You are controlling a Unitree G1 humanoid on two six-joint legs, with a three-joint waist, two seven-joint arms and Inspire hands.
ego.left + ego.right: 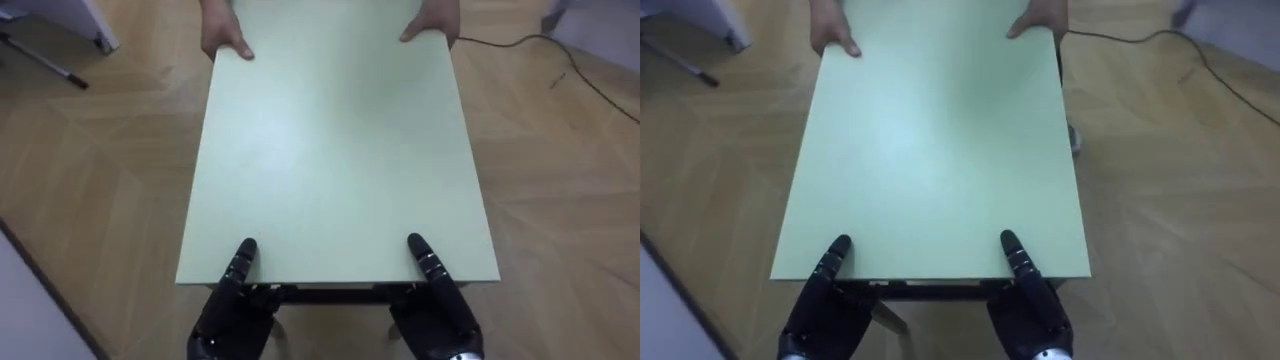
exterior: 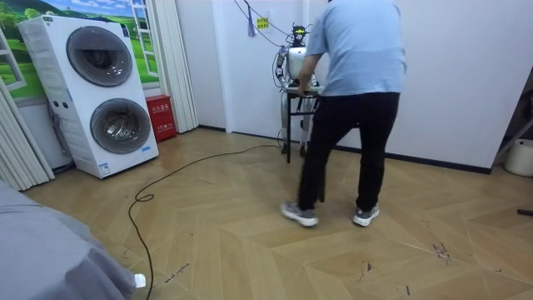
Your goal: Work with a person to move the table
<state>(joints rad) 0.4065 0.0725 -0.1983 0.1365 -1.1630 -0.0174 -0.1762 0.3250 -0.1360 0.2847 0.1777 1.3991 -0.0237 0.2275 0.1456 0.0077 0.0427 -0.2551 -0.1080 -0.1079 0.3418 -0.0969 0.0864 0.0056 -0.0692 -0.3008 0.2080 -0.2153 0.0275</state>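
The pale green table is seen stretched from 6 to 12 o'clock over the wooden floor. Its near edge is met by the left hand at 7 o'clock and the right hand at 5 o'clock; how either is closed beneath the top cannot be told. The far corners, at 11 and 1 o'clock, are held by a person's hands

You're getting even, soft light here; the table top is glowing pale mid-surface, and shadow is pooling under its near edge
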